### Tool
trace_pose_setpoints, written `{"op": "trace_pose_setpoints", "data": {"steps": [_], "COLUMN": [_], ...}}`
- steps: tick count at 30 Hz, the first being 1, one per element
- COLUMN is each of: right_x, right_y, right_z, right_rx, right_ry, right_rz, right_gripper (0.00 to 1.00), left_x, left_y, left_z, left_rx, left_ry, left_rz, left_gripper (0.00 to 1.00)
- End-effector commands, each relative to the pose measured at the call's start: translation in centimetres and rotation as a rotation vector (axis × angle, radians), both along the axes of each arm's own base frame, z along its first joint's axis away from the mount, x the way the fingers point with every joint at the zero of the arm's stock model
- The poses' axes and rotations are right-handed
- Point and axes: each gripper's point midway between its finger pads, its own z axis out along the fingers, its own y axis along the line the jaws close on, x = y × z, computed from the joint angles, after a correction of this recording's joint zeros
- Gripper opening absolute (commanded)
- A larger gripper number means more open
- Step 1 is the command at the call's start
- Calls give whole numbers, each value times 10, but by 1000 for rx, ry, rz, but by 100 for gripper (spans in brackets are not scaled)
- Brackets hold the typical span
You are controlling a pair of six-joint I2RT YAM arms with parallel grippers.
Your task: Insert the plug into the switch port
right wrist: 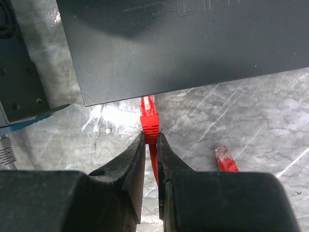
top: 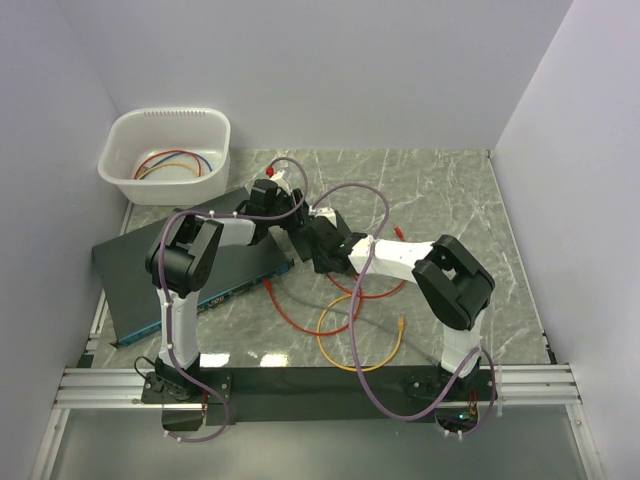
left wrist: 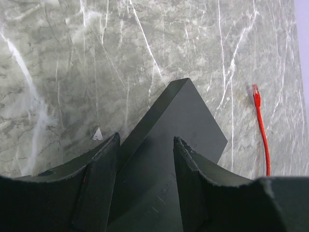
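Only the right wrist view shows the plug (right wrist: 148, 112): red boot, clear tip, meeting the near edge of the black switch (right wrist: 183, 43); the top view hides it behind both arms. Right gripper (right wrist: 150, 145) is closed on the rear of the plug's red boot; left gripper (left wrist: 145, 159) stands half-open, its 2 fingers astride the switch's corner.

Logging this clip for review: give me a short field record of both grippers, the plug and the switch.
left gripper: fingers straddling a corner of the switch
right gripper: shut on the rear of the plug's red boot
plug: tip at the switch's edge; insertion not confirmable
port: hidden in these views
other: loose red connector on the marble table
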Motion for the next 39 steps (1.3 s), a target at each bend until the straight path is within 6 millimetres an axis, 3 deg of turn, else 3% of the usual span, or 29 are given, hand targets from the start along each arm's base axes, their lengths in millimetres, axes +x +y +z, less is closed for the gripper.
{"op": "trace_pose_setpoints", "data": {"steps": [1,10,19,29,34,39], "right_x": [27,29,51,84,88,94], "right_y": [5,17,26,45,46,50], "right_z": [16,22,56,65,72,100], "right_rx": [29,47,54,84,110,156], "right_ry": [-66,-76,-179,-212,-234,-314], "right_rz": [-54,17,45,26,22,27], "right_gripper": [0,0,0,0,0,0], "left_x": [-22,-43,-63,-75,-78,-82], "left_y": [-12,-26,-26,-25,-26,-28], "left_z": [-2,-17,-32,-43,-47,-50], "left_rx": [-13,12,52,67,92,97], "left_ry": [24,33,36,59,53,55], "left_rz": [-91,-221,-339,-381,-393,-408], "left_gripper": [54,54,52,48,47,46]}}
